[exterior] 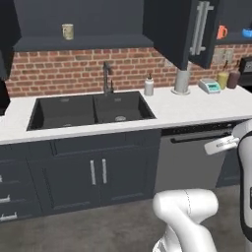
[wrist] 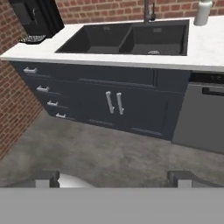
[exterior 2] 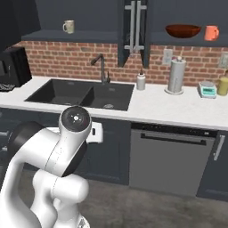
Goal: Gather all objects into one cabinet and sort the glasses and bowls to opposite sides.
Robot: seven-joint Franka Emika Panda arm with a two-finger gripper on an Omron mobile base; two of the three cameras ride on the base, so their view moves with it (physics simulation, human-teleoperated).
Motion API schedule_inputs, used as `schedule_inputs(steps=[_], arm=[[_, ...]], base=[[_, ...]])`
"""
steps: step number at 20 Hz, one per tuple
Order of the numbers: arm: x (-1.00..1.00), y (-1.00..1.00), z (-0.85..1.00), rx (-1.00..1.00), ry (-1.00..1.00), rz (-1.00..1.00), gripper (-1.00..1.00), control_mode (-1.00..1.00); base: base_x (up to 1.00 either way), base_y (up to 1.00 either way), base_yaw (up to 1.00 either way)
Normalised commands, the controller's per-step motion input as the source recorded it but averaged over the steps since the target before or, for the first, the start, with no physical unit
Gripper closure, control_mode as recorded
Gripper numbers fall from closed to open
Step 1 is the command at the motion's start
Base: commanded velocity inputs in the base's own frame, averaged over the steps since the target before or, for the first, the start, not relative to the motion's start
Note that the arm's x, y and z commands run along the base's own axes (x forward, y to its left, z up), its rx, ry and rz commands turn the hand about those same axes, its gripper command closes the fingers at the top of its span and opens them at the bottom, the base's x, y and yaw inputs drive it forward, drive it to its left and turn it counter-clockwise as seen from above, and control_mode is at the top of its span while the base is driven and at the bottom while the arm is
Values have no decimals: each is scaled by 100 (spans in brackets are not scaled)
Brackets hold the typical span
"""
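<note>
Tool (wrist: 114, 178): spread wide, pinching nothing, hung low in front of the lower cupboards (wrist: 113, 103). Aimed across the floor (wrist: 109, 153) toward the sink (wrist: 127, 38), well short of any tableware.

Progress, as a judgement: early to middling. Nothing in hand, one gathering move left, then the sorting.

Containers, outward:
- Sink: appears empty apart from its drains.
- Bench (exterior 2: 160, 107): no tableware on it. Carries a soap bottle, a towel holder, scales and bottles, none of them part of the job.
- Open cabinet over the sink (exterior 2: 67, 35): holds the cup (exterior 2: 68, 26), alone, upright, toward the left.
- Cabinet (exterior: 172, 29) to the right, doors swung open: holds the bowl (exterior 2: 183, 30) with the mug (exterior 2: 211, 32) just beside it on the right. Past the mug, a blue shape (exterior: 247, 33) cut by the frame edge, probably the small blue bowl, though too little visible to be sure.

Left to do, by this reading: fetch the cup and bring it into the right-hand cabinet with the rest. Then set the cup at one side and both bowls at the other, since the mug now sits between the two bowls.
</note>
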Motion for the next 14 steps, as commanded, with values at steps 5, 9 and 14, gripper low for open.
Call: schedule_inputs(steps=[5, 9, 14], arm=[[0, 0, 0, 0, 0, 0, -100, 100], [0, 0, 0, 0, 0, 0, -100, 100], [0, 0, 0, 0, 0, 0, -100, 100]], base=[[5, 96, 0], [12, 73, 0], [70, 39, 0]])
